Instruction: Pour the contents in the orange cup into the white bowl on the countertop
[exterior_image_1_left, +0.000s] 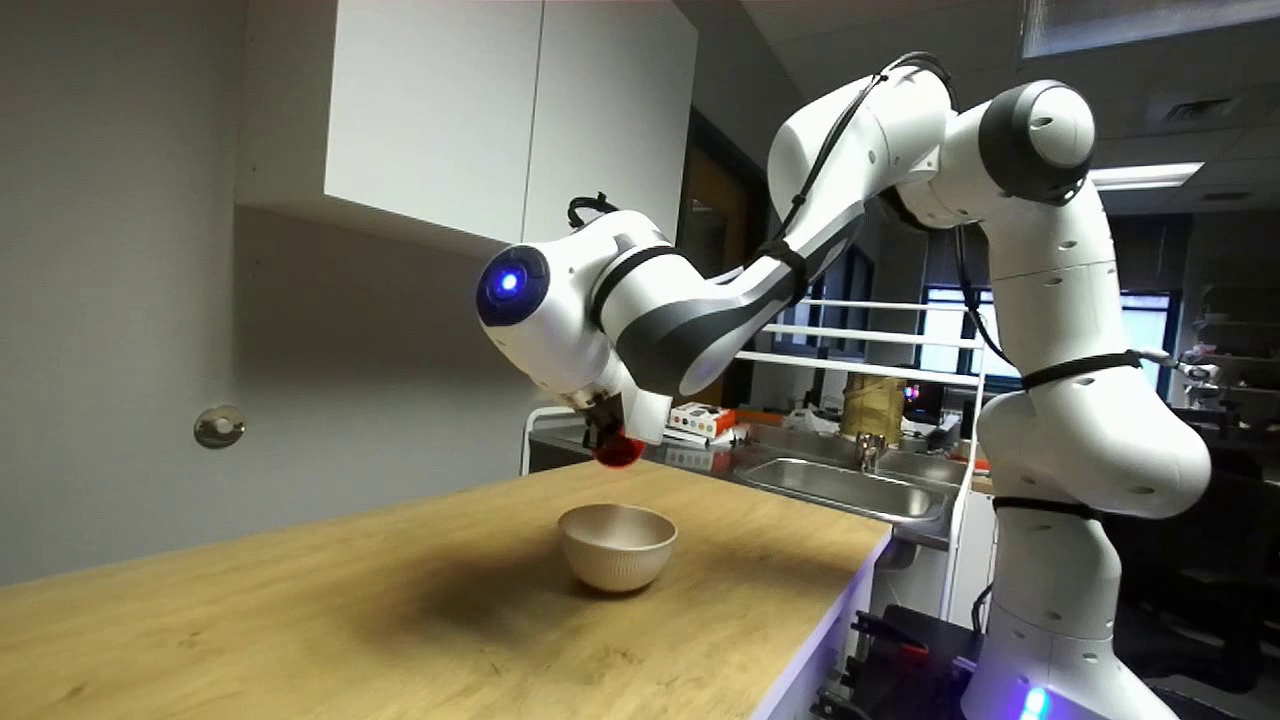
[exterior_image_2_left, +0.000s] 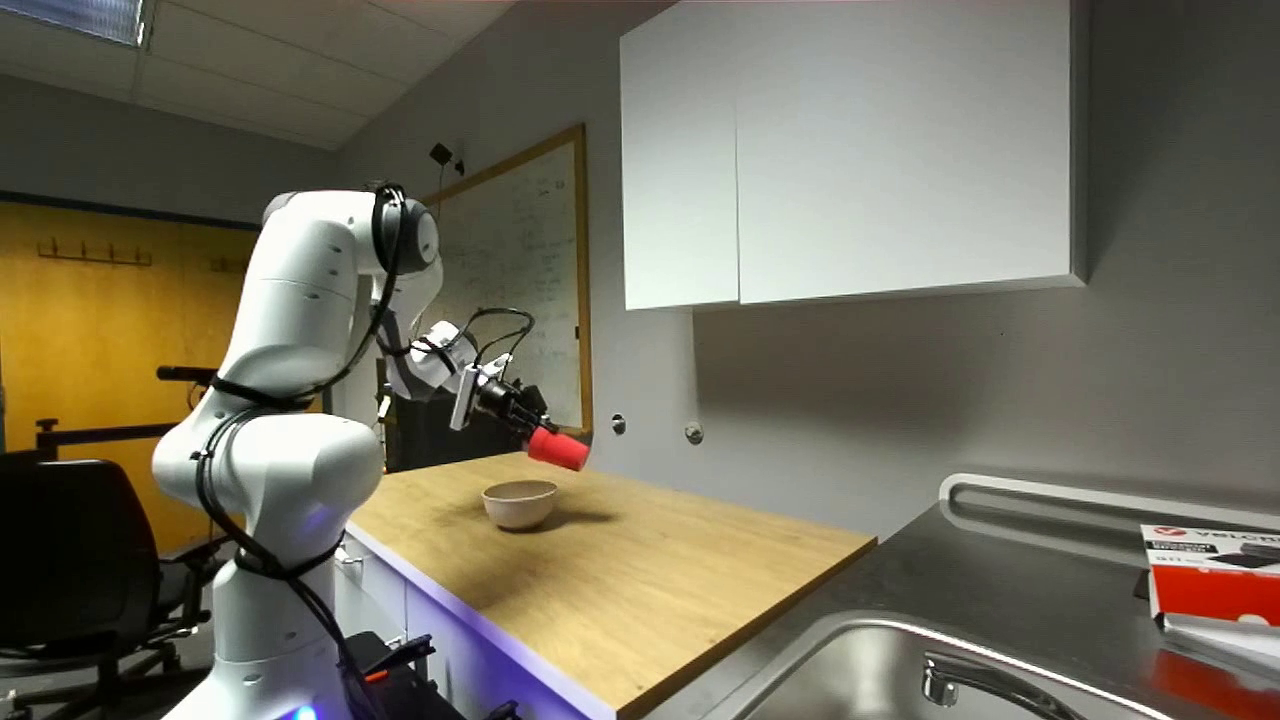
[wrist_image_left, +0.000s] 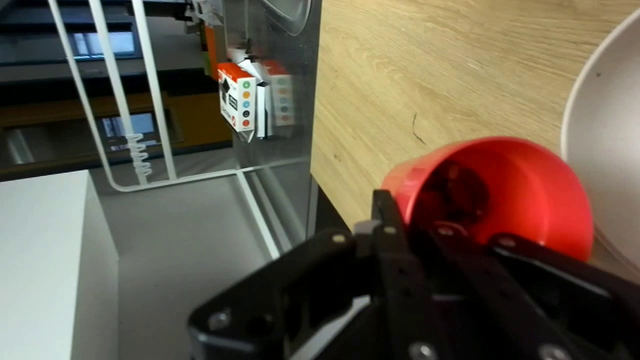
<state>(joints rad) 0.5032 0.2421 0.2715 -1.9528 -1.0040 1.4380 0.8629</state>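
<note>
The orange cup (exterior_image_2_left: 558, 448) is held in the air, tilted, with its base pointing down and toward the wall; it also shows in the wrist view (wrist_image_left: 535, 185) and an exterior view (exterior_image_1_left: 618, 453). My gripper (wrist_image_left: 410, 212) is shut on the cup's wall, one finger outside and one inside the mouth. A dark patch shows inside the cup; I cannot tell whether it is contents or shadow. The white bowl (exterior_image_1_left: 618, 560) stands upright on the wooden countertop (exterior_image_1_left: 350, 620), below the cup and a little to its side. The wrist view shows part of the bowl (wrist_image_left: 612, 135).
A white wall cabinet (exterior_image_2_left: 850, 160) hangs above the countertop's back. A steel sink (exterior_image_1_left: 850, 490) with a faucet lies beyond the countertop's end. A red and white box (exterior_image_2_left: 1210, 580) lies beside the sink. A white rail frame (exterior_image_1_left: 870, 335) stands near the sink.
</note>
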